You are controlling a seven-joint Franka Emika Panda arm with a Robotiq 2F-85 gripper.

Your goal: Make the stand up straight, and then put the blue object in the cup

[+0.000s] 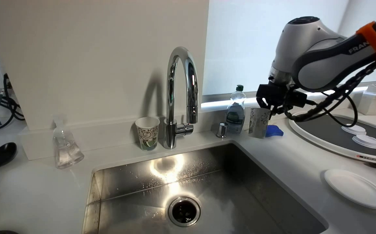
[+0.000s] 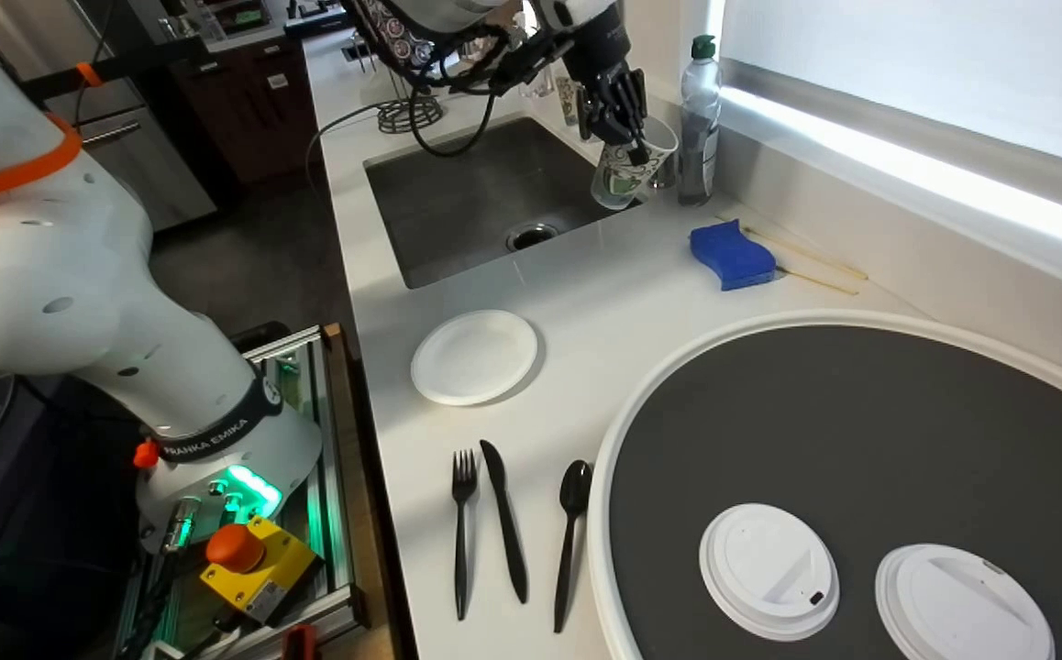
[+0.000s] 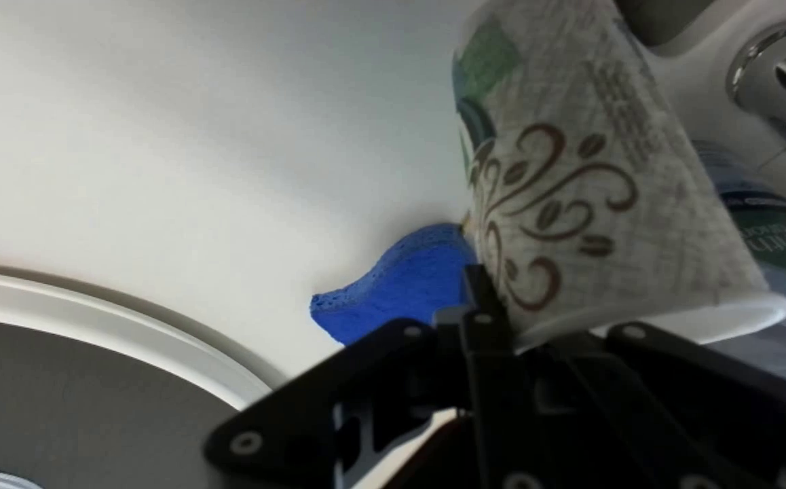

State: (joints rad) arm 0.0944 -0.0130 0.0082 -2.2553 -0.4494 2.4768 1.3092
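Cup of grey-white paper with brown scroll print [image 3: 590,176], upper right in the wrist view, judged the task's cup. Pinched at the wall near the rim by the black two-finger claw [image 3: 501,309]: jaws narrow, thin wall between, one fingertip outside, its partner hidden. Long axis aslant, base toward the top of the frame, mouth toward lower right. Wavy sponge of bright blue foam [image 3: 400,285] immediately left of the cup, lying on the white counter [image 3: 196,170], toward the round grey tray with white rim [image 3: 94,322].

In an exterior view, cup leaning: mouth toward the green-capped clear plastic bottle [image 2: 698,137], base toward the stainless sink [image 2: 448,197]; contact under the base not readable. Sponge lower than the claw, tray-ward, apart from the cup. Likely next: axis to vertical, base flat on counter, then release; sponge afterwards (single-arm rig, hence no nearer hand). On the tray, two white plastic lids [image 2: 760,559].

In an exterior view, held cup beside the bottle, hiding part of the sponge. Near the chrome tap [image 1: 171,97], matching scroll-printed paper cup [image 1: 148,133], upright; pale inner wall visible, bottom not. Contents of held cup likewise not made out. Farther left, clear plastic container [image 1: 65,151], apparently with clear liquid inside.
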